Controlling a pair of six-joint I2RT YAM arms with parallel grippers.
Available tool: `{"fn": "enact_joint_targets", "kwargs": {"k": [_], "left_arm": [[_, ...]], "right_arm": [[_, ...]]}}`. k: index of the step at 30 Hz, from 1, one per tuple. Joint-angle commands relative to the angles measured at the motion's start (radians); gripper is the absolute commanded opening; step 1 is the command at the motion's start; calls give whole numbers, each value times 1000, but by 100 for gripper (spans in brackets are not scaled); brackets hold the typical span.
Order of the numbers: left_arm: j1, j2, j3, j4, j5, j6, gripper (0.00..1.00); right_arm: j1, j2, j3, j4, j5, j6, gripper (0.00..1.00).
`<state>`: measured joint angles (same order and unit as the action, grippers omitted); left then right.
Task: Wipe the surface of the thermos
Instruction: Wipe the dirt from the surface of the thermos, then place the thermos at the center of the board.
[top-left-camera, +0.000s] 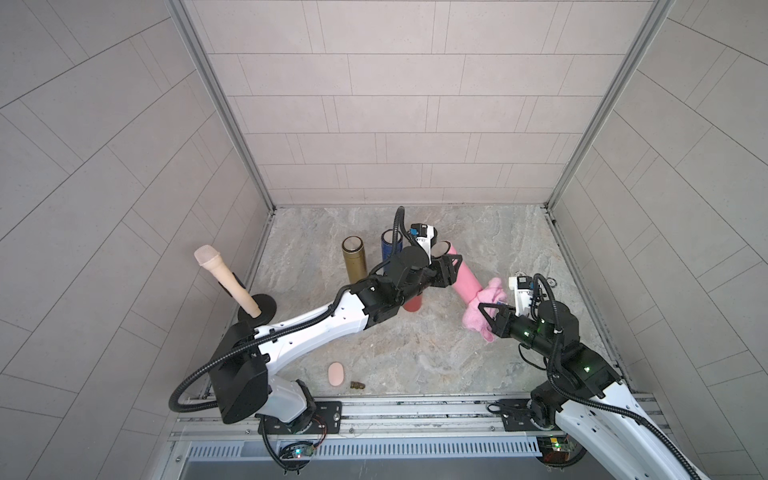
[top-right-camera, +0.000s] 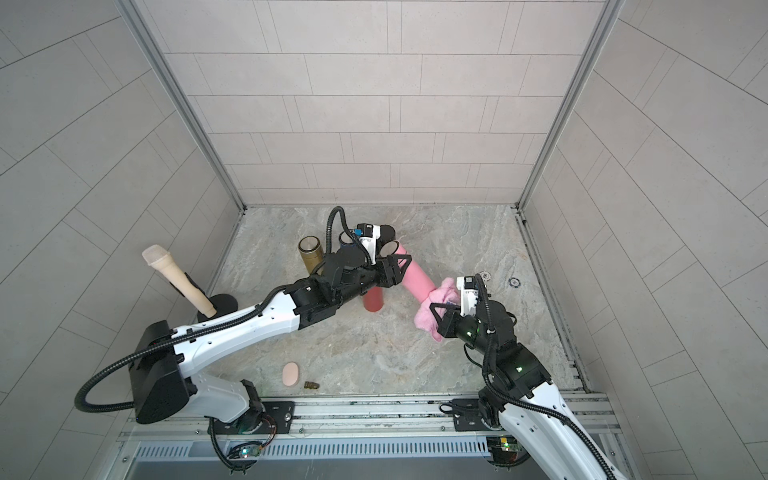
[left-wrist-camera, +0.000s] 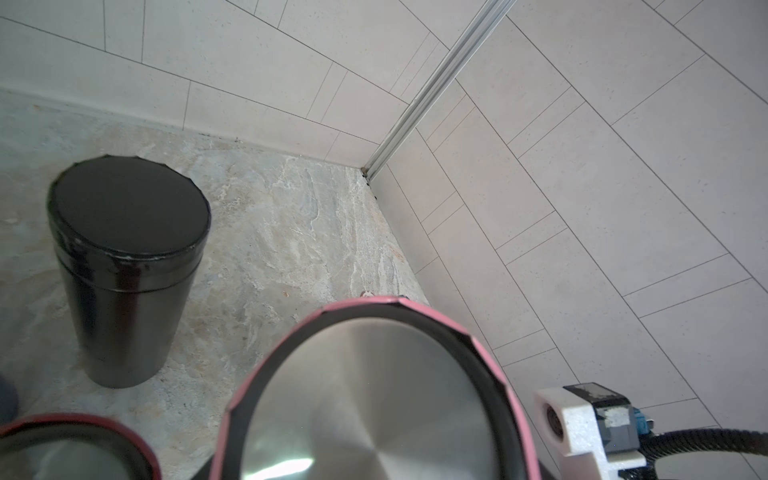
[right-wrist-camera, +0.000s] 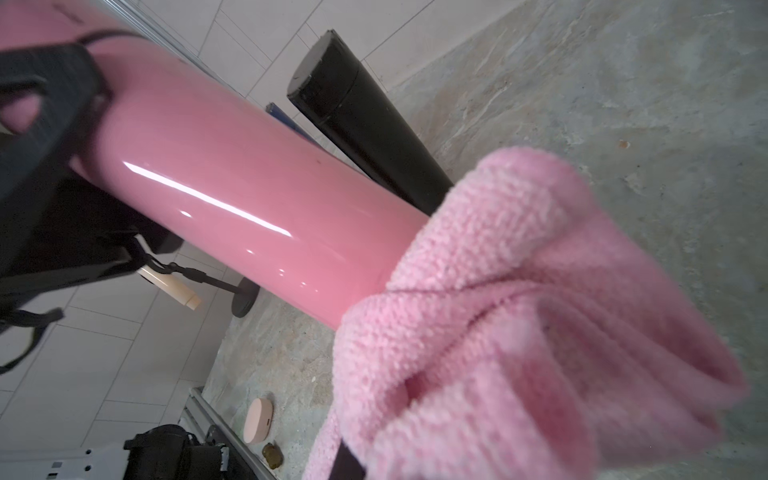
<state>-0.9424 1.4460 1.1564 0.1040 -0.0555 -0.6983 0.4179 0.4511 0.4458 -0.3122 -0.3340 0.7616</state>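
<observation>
The pink thermos (top-left-camera: 465, 282) (top-right-camera: 417, 278) hangs tilted above the marble floor, its steel-faced end (left-wrist-camera: 365, 399) toward the back wall. My left gripper (top-left-camera: 452, 267) (top-right-camera: 397, 268) is shut on its upper part, and one black finger (right-wrist-camera: 50, 91) wraps the glossy body (right-wrist-camera: 232, 199). A fluffy pink cloth (top-left-camera: 484, 303) (top-right-camera: 436, 299) (right-wrist-camera: 519, 332) is bunched over the thermos's lower end. My right gripper (top-left-camera: 492, 316) (top-right-camera: 441, 313) is shut on the cloth, which hides its fingertips.
A gold thermos (top-left-camera: 354, 259), a blue one (top-left-camera: 390, 245), a black one (left-wrist-camera: 124, 266) and a red one (top-left-camera: 412, 305) stand close behind and under the left arm. A microphone on a stand (top-left-camera: 226, 280) is at the left wall. A pink oval case (top-left-camera: 336, 372) and a small brown object (top-left-camera: 357, 385) lie near the front rail.
</observation>
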Motion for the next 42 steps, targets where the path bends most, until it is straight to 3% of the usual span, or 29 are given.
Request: {"fn": "enact_joint_targets", "kwargs": {"k": [1, 4, 10, 16, 20, 24, 30, 35, 42], "left_arm": [[7, -58, 84, 23, -12, 29, 0], [12, -52, 105, 5, -4, 33, 0], [13, -13, 138, 14, 46, 1, 0], [13, 22, 151, 13, 62, -19, 0], [17, 51, 184, -32, 56, 0, 0], [19, 87, 246, -113, 9, 49, 0], [18, 176, 390, -211, -79, 165, 0], [14, 301, 535, -245, -155, 276, 0], [-2, 510, 725, -229, -305, 447, 0]], "right_arm": [[-6, -51, -26, -95, 96, -44, 0], [-8, -109, -67, -127, 127, -33, 0], [-9, -107, -154, 33, 57, 10, 0], [-10, -57, -119, 106, 24, -59, 0], [-10, -90, -85, 58, 27, -95, 0], [-10, -173, -43, -101, 154, -89, 0], [-11, -314, -91, -295, 408, 44, 0], [-10, -264, -80, -349, 498, 82, 0], [-11, -218, -56, -259, 553, 28, 0]]}}
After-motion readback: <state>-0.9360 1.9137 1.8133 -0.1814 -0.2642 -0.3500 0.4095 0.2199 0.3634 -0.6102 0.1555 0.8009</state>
